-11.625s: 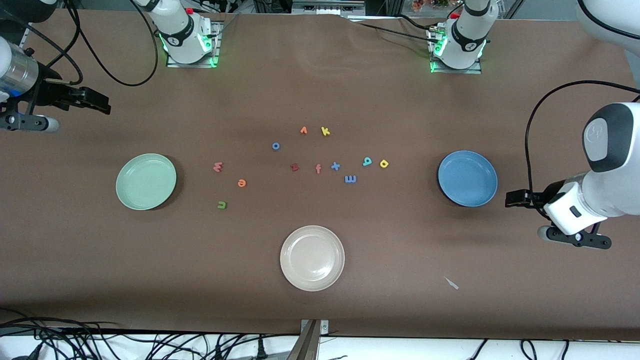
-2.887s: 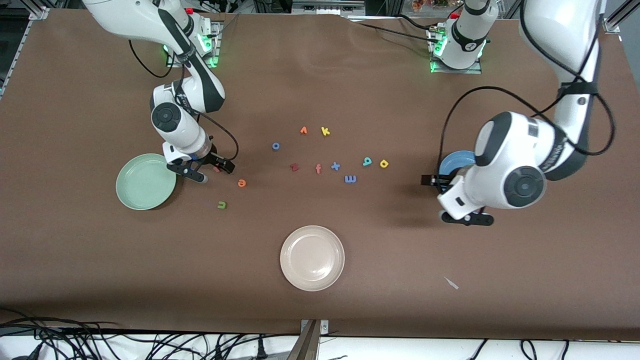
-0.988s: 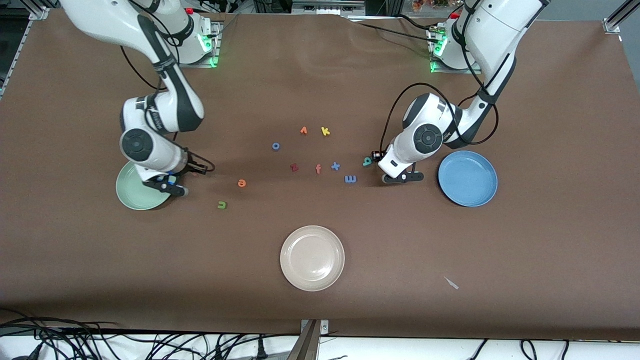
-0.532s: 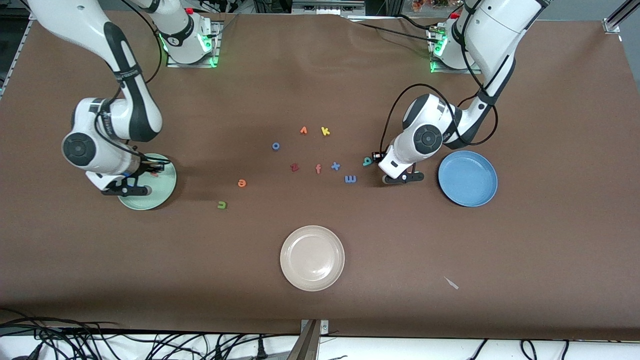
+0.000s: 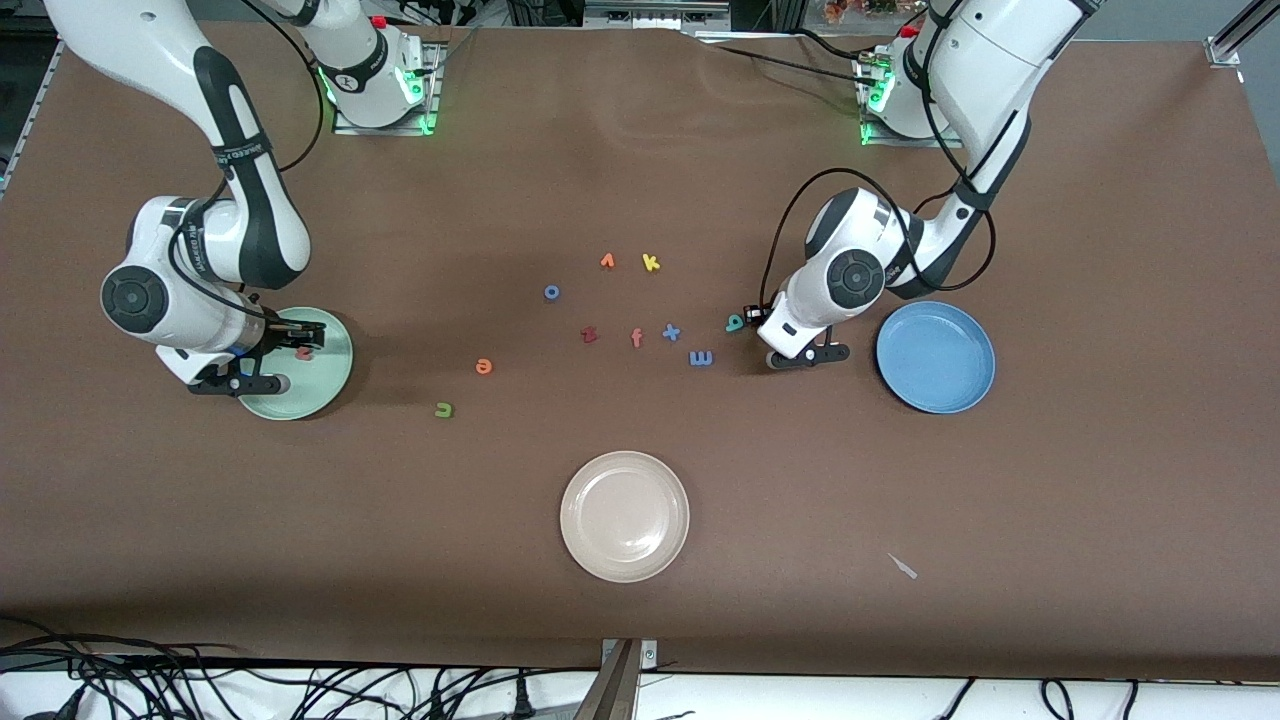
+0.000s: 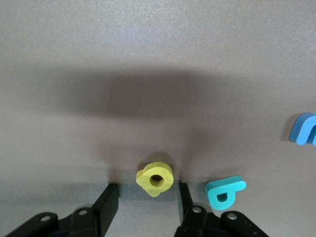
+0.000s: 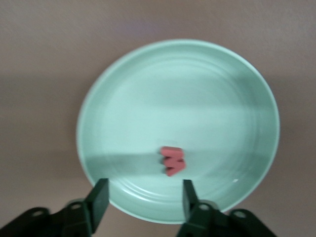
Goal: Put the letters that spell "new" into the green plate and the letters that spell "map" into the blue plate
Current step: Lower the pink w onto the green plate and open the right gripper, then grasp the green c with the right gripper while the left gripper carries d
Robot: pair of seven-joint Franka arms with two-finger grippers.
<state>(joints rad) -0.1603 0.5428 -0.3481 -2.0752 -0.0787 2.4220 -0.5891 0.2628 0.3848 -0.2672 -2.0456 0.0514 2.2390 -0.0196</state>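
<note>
Salmon-red w point(image 7: 172, 160) lies in the green plate point(image 7: 128, 89), loose, touching no finger; in the front view it shows as a small red spot point(image 5: 303, 351) on the plate point(image 5: 322, 385) toward the right arm's end of the table. Right gripper point(image 7: 143, 197) hangs over that plate w/ fingers point(image 7: 100, 196) spread apart, nothing between them, w just ahead of the gap. In the front view the same gripper point(image 5: 285, 340) sits over the plate's middle.

Orange e point(image 5: 484, 367) & dark green n point(image 5: 444, 409) lie on the bare table between green plate and the table's centre, n nearer the front camera than e.

Yellow a point(image 6: 155, 178) sits on the table between the left gripper's point(image 6: 148, 197) two fingers point(image 6: 109, 200); fingers stand either side of it w/ visible gaps, not clamped. Teal p point(image 6: 224, 190) lies just beside a, outside the fingers; light blue m point(image 6: 303, 129) is a bit further off. Front view: left gripper point(image 5: 762, 318) down at the table next to p point(image 5: 735, 322), a hidden under the wrist, m point(image 5: 701, 357) nearer the camera. Blue plate point(image 5: 935, 357) holds nothing, toward the left arm's end.

Other letters in mid-table: yellow k point(image 5: 651, 263), blue x point(image 5: 671, 332), salmon f point(image 5: 636, 338), dark red z point(image 5: 589, 334), blue o point(image 5: 552, 292), one small orange letter point(image 5: 607, 261). Cream-white plate point(image 5: 625, 516) sits nearest the front camera.
</note>
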